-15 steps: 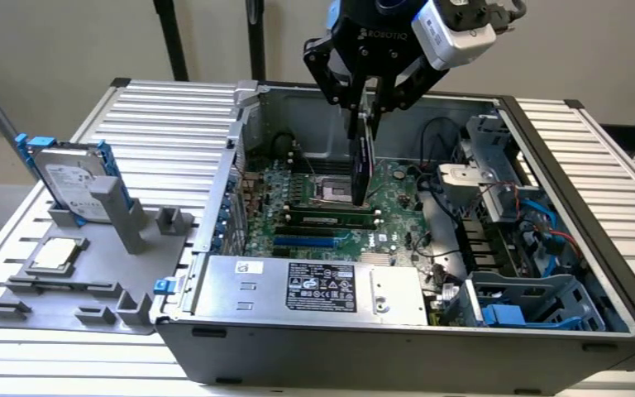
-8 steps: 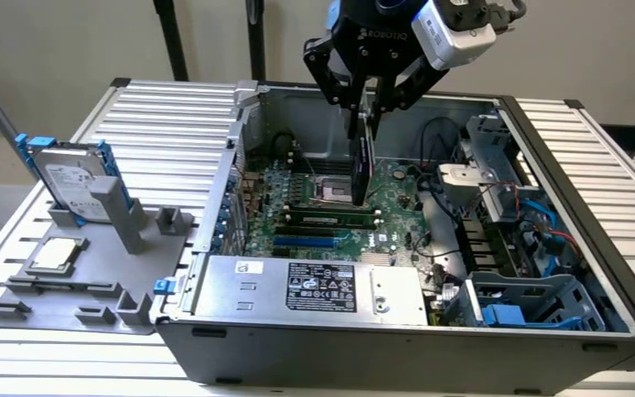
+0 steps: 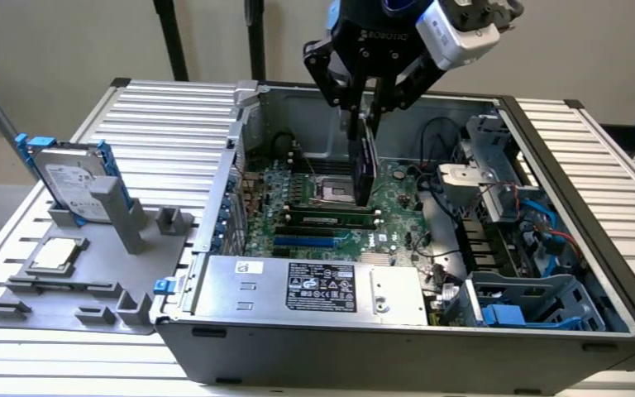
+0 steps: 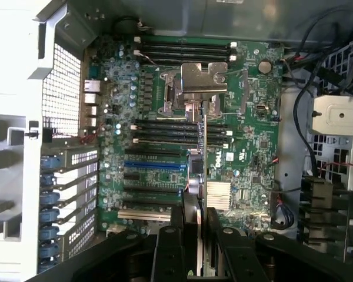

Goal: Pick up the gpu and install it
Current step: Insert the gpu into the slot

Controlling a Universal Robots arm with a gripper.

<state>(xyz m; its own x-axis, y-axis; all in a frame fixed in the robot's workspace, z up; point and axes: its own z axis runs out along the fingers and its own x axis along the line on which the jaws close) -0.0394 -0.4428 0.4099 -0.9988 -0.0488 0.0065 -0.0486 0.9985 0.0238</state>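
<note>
The gpu hangs on edge, dark and thin, above the green motherboard inside the open computer case. My gripper is shut on its upper end, over the CPU socket area. In the wrist view the gpu is seen edge-on as a narrow strip running out from between my black fingers, with the gripper shut on it. The card is off the board, above the memory sticks and to one side of the blue expansion slot.
A grey fixture tray at the exterior view's left holds a hard drive with blue rails and a square CPU chip. The power supply fills the case front. Cables and drive bays crowd the right side.
</note>
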